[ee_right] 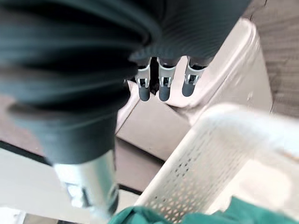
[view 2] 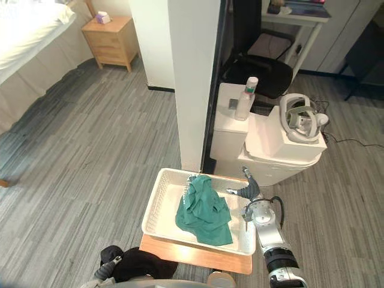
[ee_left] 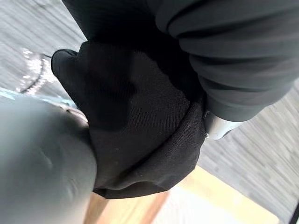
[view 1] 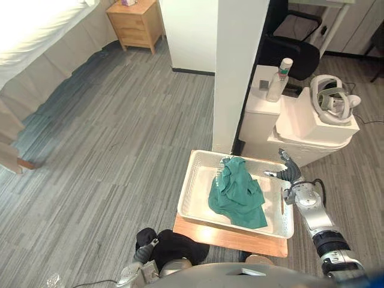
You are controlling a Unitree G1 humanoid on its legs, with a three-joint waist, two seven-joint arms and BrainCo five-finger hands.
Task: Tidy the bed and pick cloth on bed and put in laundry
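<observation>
A crumpled green cloth lies inside a white perforated laundry basket that rests on a low wooden stand right in front of me. My right hand hovers just past the basket's right rim, open, fingers straight and holding nothing. In the right wrist view its fingertips point away over the basket wall, with a corner of the green cloth showing below. My left hand hangs low by my body at the stand's near left corner. The bed is far off at the upper left.
A white pillar rises just behind the basket. White cabinets to its right carry a bottle and a headset. A wooden nightstand stands by the bed, with open grey wood floor between.
</observation>
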